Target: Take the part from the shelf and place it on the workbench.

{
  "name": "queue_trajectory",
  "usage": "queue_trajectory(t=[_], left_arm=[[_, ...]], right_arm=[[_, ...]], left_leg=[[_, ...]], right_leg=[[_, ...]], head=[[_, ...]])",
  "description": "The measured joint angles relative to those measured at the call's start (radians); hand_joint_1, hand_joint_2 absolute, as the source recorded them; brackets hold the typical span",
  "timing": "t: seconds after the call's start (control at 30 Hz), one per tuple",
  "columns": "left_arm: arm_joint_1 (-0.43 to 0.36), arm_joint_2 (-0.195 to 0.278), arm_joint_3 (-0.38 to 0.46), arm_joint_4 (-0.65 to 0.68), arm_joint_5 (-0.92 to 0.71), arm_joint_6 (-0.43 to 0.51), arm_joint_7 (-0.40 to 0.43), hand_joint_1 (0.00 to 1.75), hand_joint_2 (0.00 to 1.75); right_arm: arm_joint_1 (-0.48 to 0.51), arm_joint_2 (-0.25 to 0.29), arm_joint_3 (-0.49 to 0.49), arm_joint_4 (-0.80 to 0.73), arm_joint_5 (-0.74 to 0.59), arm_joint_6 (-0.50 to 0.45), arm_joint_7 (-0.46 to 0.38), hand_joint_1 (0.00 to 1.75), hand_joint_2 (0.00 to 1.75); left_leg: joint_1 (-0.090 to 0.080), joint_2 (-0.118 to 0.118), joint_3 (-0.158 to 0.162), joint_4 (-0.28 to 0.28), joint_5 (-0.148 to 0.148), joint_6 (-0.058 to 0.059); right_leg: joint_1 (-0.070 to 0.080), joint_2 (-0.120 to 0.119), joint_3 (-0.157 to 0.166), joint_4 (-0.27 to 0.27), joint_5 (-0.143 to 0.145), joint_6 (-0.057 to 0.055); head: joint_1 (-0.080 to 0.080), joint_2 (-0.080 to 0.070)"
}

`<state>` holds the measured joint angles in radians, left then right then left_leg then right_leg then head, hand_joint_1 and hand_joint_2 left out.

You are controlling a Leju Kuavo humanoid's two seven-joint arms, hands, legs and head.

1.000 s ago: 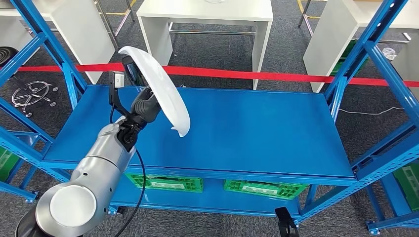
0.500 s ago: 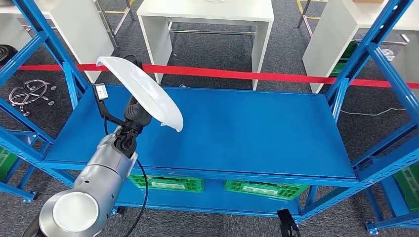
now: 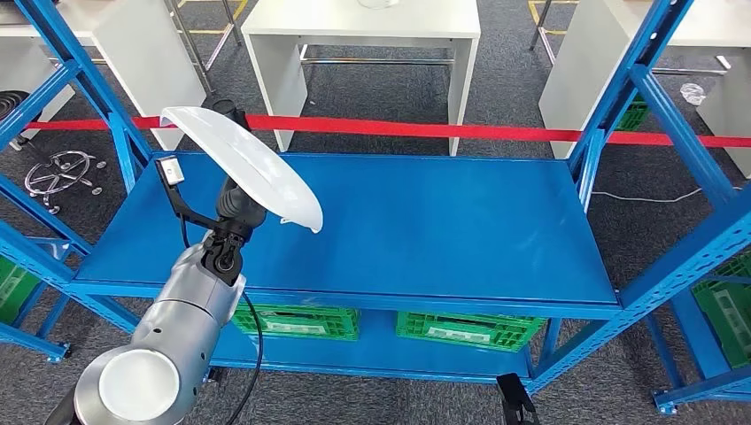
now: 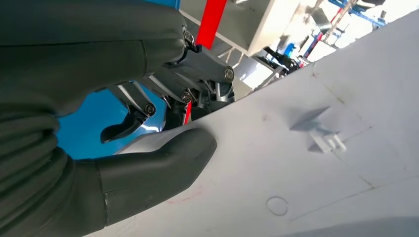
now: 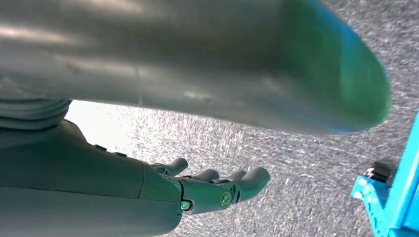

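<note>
**White part held aloft over the shelf, workbench yet to reach**

Nearest in the head view: silver left arm rising from below, left hand [image 3: 239,205] closed on the lower side of the part [image 3: 243,166]. In the left wrist view, thick thumb [image 4: 163,165] pressed flat against the pale surface, darker fingers [image 4: 197,84] wrapped round the far side. Firm pinch on an edge region, not at the middle.

Right hand [image 5: 217,190] hanging low over grey carpet, holding nothing, fingers loosely extended and slightly apart.

Part itself: long, curved white shell, smooth and faintly glossy, broad and blunt at its lower end, tilted with the upper end raised toward the left post of the shelf [image 3: 372,221]. Small moulded clip and a round mark on the inner face, seen from the wrist. Clear of the blue shelf deck, above its left portion, touching nothing but the hand.

Likely handling: light, thin-walled plastic, fairly stiff yet apt to flex at the long free end; slick enough to rotate in a one-sided pinch. Better hold probably nearer the middle of the length, thumb on the inner face, fingers over the outer curve. Clip probably fragile, best kept away from contact when set down.

Farther off: green crates [image 3: 297,320] on the lower tier, red tape [image 3: 496,134] strung above the floor, white tables [image 3: 363,27] beyond.
</note>
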<state>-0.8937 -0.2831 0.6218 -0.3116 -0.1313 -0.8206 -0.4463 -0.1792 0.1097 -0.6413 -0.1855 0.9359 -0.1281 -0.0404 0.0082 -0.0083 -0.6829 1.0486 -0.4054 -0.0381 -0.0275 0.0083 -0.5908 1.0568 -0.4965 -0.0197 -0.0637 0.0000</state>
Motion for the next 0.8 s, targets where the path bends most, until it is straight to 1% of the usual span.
queue_trajectory(t=[0.03, 0.07, 0.1, 0.13, 0.17, 0.2, 0.23, 0.27, 0.3, 0.33, 0.37, 0.4, 0.43, 0.47, 0.5, 0.53, 0.57, 0.6, 0.63, 0.67, 0.7, 0.73, 0.77, 0.8], left_arm=[[0.000, 0.001, 0.000, -0.001, 0.001, 0.000, 0.000, 1.75, 1.75], [0.000, 0.001, 0.000, -0.002, 0.001, 0.000, 0.000, 1.75, 1.75], [0.001, 0.002, 0.000, -0.002, 0.002, 0.000, 0.000, 1.75, 1.75], [0.002, 0.002, -0.001, -0.003, 0.002, 0.000, 0.000, 1.75, 1.75], [0.003, 0.002, -0.001, -0.003, 0.003, 0.000, 0.000, 1.75, 1.75], [0.004, 0.002, -0.001, -0.003, 0.005, -0.001, -0.001, 1.75, 1.75], [0.005, 0.002, -0.001, -0.004, 0.009, -0.001, -0.002, 1.75, 1.75], [0.005, 0.002, -0.003, -0.006, 0.013, -0.002, -0.003, 1.75, 1.75], [0.004, 0.002, -0.006, -0.010, 0.019, -0.003, -0.003, 1.75, 1.75], [0.004, 0.002, -0.010, -0.015, 0.027, -0.004, -0.003, 1.75, 1.75], [0.003, 0.002, -0.015, -0.020, 0.035, -0.005, -0.002, 1.75, 1.75], [0.003, 0.002, -0.019, -0.023, 0.047, -0.005, 0.000, 1.75, 1.75], [0.004, 0.002, -0.025, -0.025, 0.062, -0.006, 0.004, 1.75, 1.75], [0.004, 0.003, -0.031, -0.027, 0.079, -0.006, 0.009, 1.75, 1.75], [0.004, 0.003, -0.039, -0.029, 0.098, -0.006, 0.015, 1.75, 1.75], [0.004, 0.003, -0.048, -0.031, 0.118, -0.006, 0.021, 1.75, 1.75], [0.004, 0.002, -0.057, -0.033, 0.136, -0.006, 0.026, 1.75, 1.75], [0.004, 0.002, -0.066, -0.035, 0.153, -0.006, 0.031, 1.75, 1.75], [0.005, 0.002, -0.074, -0.036, 0.169, -0.006, 0.036, 1.75, 1.75], [0.007, 0.002, -0.082, -0.037, 0.184, -0.006, 0.040, 1.75, 1.75], [0.008, 0.002, -0.091, -0.038, 0.199, -0.006, 0.044, 1.75, 1.75], [0.010, 0.002, -0.098, -0.039, 0.211, -0.006, 0.047, 1.75, 1.75], [0.011, 0.003, -0.105, -0.042, 0.222, -0.006, 0.050, 1.75, 1.75], [0.012, 0.003, -0.111, -0.044, 0.232, -0.006, 0.053, 1.75, 1.75]], right_arm=[[0.000, 0.000, 0.000, 0.000, 0.000, 0.000, 0.000, 0.00, 0.00], [0.000, 0.000, 0.000, 0.000, 0.000, 0.000, 0.000, 0.00, 0.00], [0.000, -0.001, 0.000, 0.000, 0.000, 0.000, 0.000, 0.00, 0.00], [0.000, -0.001, 0.000, 0.000, 0.000, 0.000, 0.000, 0.00, 0.00], [0.000, -0.001, 0.000, 0.000, 0.000, 0.000, 0.000, 0.00, 0.00], [0.001, -0.001, 0.000, 0.000, 0.001, 0.000, 0.001, 0.00, 0.00], [0.001, -0.001, 0.000, 0.000, 0.001, 0.001, 0.002, 0.00, 0.00], [0.001, -0.001, 0.000, 0.000, 0.001, 0.001, 0.002, 0.00, 0.00], [0.002, -0.001, 0.000, 0.000, 0.001, 0.001, 0.003, 0.00, 0.00], [0.003, -0.001, 0.000, 0.000, 0.001, 0.001, 0.004, 0.00, 0.00], [0.003, -0.001, 0.000, 0.000, 0.001, 0.001, 0.004, 0.00, 0.00], [0.004, -0.001, 0.000, 0.000, 0.001, 0.001, 0.006, 0.00, 0.00], [0.005, -0.001, 0.000, 0.000, 0.001, 0.001, 0.008, 0.00, 0.00], [0.006, -0.001, 0.000, 0.000, 0.001, 0.001, 0.011, 0.00, 0.00], [0.007, 0.000, 0.000, 0.000, 0.001, 0.001, 0.015, 0.00, 0.00], [0.007, 0.000, 0.000, 0.000, 0.001, 0.001, 0.017, 0.00, 0.00], [0.007, 0.000, 0.000, 0.000, 0.002, 0.001, 0.017, 0.00, 0.00], [0.006, 0.000, 0.000, 0.000, 0.002, 0.001, 0.016, 0.00, 0.00], [0.005, 0.000, 0.000, 0.000, 0.002, 0.000, 0.016, 0.00, 0.00], [0.005, 0.000, 0.000, 0.000, 0.003, 0.000, 0.016, 0.00, 0.00], [0.005, 0.000, 0.000, 0.000, 0.003, -0.001, 0.017, 0.00, 0.00], [0.004, 0.000, 0.000, 0.000, 0.004, -0.001, 0.017, 0.00, 0.00], [0.004, 0.000, 0.000, 0.000, 0.004, -0.001, 0.018, 0.00, 0.00], [0.002, -0.001, 0.000, 0.000, 0.004, -0.001, 0.019, 0.00, 0.00]], left_leg=[[0.002, 0.001, -0.013, 0.033, -0.033, -0.005], [0.003, 0.003, -0.031, 0.086, -0.078, -0.009], [0.003, 0.004, -0.050, 0.153, -0.125, -0.012], [0.003, 0.004, -0.066, 0.217, -0.161, -0.014], [0.003, 0.004, -0.069, 0.259, -0.177, -0.015], [0.003, 0.004, -0.056, 0.270, -0.175, -0.014], [0.003, 0.004, -0.024, 0.242, -0.157, -0.011], [0.003, 0.004, 0.024, 0.183, -0.135, -0.007], [0.002, 0.004, 0.079, 0.109, -0.127, -0.002], [-0.001, 0.003, 0.124, 0.046, -0.122, 0.002], [-0.004, 0.002, 0.150, 0.002, -0.125, 0.006], [-0.007, 0.002, 0.159, -0.017, -0.129, 0.010], [-0.009, 0.001, 0.153, -0.020, -0.121, 0.016], [-0.008, 0.003, 0.148, -0.025, -0.112, 0.024], [-0.006, 0.004, 0.143, -0.029, -0.101, 0.033], [-0.004, 0.006, 0.135, -0.034, -0.088, 0.042], [-0.002, 0.007, 0.125, -0.037, -0.076, 0.049], [-0.003, 0.007, 0.113, -0.037, -0.065, 0.054], [-0.005, 0.008, 0.099, -0.036, -0.054, 0.056], [-0.006, 0.008, 0.085, -0.034, -0.045, 0.057], [-0.008, 0.008, 0.071, -0.031, -0.035, 0.057], [-0.009, 0.008, 0.057, -0.027, -0.027, 0.056], [-0.010, 0.008, 0.044, -0.023, -0.019, 0.055], [-0.011, 0.008, 0.032, -0.019, -0.012, 0.053]], right_leg=[[-0.001, -0.001, -0.007, -0.003, 0.009, -0.009], [-0.001, -0.003, -0.015, -0.004, 0.017, -0.015], [0.000, -0.003, -0.025, -0.004, 0.026, -0.018], [0.001, -0.003, -0.036, -0.004, 0.034, -0.019], [0.002, -0.003, -0.048, -0.003, 0.042, -0.019], [0.003, -0.004, -0.059, -0.003, 0.051, -0.017], [0.003, -0.003, -0.070, -0.003, 0.060, -0.016], [0.003, -0.003, -0.080, -0.002, 0.068, -0.013], [0.004, -0.003, -0.087, -0.002, 0.076, -0.009], [0.005, -0.003, -0.092, -0.003, 0.084, -0.004], [0.005, -0.003, -0.093, -0.005, 0.091, 0.002], [0.005, -0.004, -0.094, -0.009, 0.100, 0.009], [0.005, -0.004, -0.093, -0.015, 0.109, 0.017], [0.003, -0.004, -0.095, -0.018, 0.113, 0.023], [0.003, -0.004, -0.100, -0.014, 0.103, 0.029], [0.003, -0.004, -0.110, 0.008, 0.075, 0.033], [0.003, -0.004, -0.124, 0.050, 0.032, 0.036], [0.004, -0.004, -0.141, 0.109, -0.019, 0.038], [0.004, -0.004, -0.156, 0.175, -0.059, 0.039], [0.006, -0.004, -0.163, 0.228, -0.079, 0.040], [0.007, -0.004, -0.157, 0.255, -0.078, 0.039], [0.010, -0.004, -0.134, 0.246, -0.059, 0.036], [0.012, -0.004, -0.094, 0.204, -0.034, 0.031], [0.015, -0.005, -0.044, 0.138, -0.023, 0.024]], head=[[0.000, 0.000], [0.000, 0.000], [-0.001, 0.000], [-0.001, 0.000], [-0.001, 0.000], [-0.001, 0.000], [-0.001, 0.000], [-0.001, 0.000], [-0.001, 0.000], [0.000, 0.000], [0.000, 0.000], [0.000, 0.000], [0.000, 0.000], [-0.001, 0.000], [-0.001, 0.000], [-0.001, 0.000], [0.000, 0.000], [0.001, 0.000], [0.001, 0.000], [0.001, 0.000], [0.001, 0.000], [0.001, 0.000], [0.001, 0.000], [0.001, 0.000]])
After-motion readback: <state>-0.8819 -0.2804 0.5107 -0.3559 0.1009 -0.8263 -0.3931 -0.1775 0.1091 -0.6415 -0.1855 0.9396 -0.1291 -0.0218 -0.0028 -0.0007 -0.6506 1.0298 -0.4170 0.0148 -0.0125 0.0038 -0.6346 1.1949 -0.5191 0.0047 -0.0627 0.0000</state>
